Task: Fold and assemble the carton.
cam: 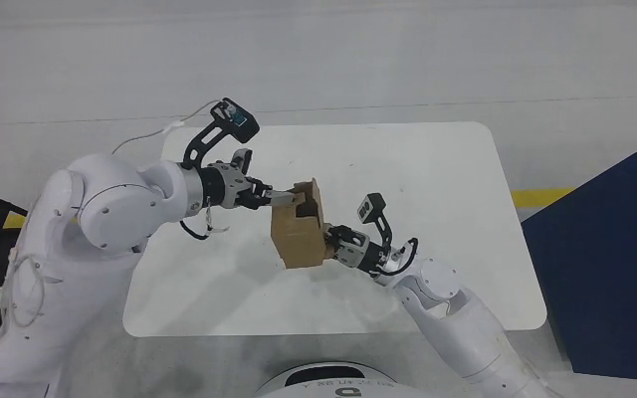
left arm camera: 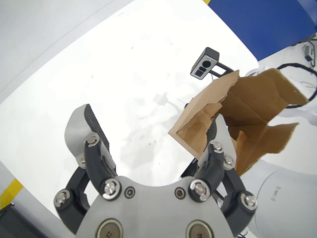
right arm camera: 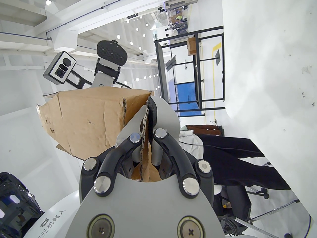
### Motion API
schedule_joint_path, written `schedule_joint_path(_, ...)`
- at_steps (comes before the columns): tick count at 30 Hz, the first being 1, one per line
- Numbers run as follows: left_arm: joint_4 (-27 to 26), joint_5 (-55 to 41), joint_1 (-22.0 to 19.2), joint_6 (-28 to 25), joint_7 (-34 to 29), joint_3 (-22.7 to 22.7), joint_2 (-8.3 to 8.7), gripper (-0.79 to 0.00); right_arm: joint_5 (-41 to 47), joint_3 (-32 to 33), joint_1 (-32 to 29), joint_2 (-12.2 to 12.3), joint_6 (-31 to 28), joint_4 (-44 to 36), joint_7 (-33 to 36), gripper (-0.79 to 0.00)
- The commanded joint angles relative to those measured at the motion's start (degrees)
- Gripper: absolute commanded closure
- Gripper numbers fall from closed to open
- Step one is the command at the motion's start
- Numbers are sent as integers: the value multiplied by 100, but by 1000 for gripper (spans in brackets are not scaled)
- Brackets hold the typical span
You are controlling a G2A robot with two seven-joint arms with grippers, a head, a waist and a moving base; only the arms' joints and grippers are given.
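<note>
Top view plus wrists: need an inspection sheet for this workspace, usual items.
surface: white table, rounded corners, a few dark specks.
job's things: brown carton, partly folded, flaps loose, held between the arms.
clutter: nothing seen.
grippers: left gripper open, one finger at a carton flap; right gripper shut on a carton edge.
cables: white cable by the left arm; black cable looped at the right arm.
surroundings: blue panel, yellow floor line.

Passing room over far table (cam: 438,179); carton (cam: 297,239), perhaps lifted, obstacle mid-table.
</note>
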Motion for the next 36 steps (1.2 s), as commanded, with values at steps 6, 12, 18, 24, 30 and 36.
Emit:
schedule_joint_path(6, 4, 259, -137, 93, -32, 355, -42, -785, 17, 74, -95, 13, -83, 3, 43, 0)
schedule_joint_path(12, 19, 247, -196, 218, -6, 455, -68, -754, 17, 132, -177, 25, -119, -30, 58, 0)
schedule_joint_path(18, -10, -621, -69, 495, 34, -27, -48, -785, 180, 187, -263, 26, -179, -100, 33, 0)
schedule_joint_path(24, 38, -1262, 594, 842, 323, -1141, 56, -785, 180, 187, -263, 26, -179, -100, 33, 0)
schedule_joint_path(30, 32, -1017, 887, 1306, 533, -1099, 67, -785, -120, 71, -224, 17, -56, -179, -93, 0)
schedule_joint_path(36, 167, -973, 372, 1658, 327, -333, -15, -785, -176, 1, -225, 4, -78, -165, -155, 0)
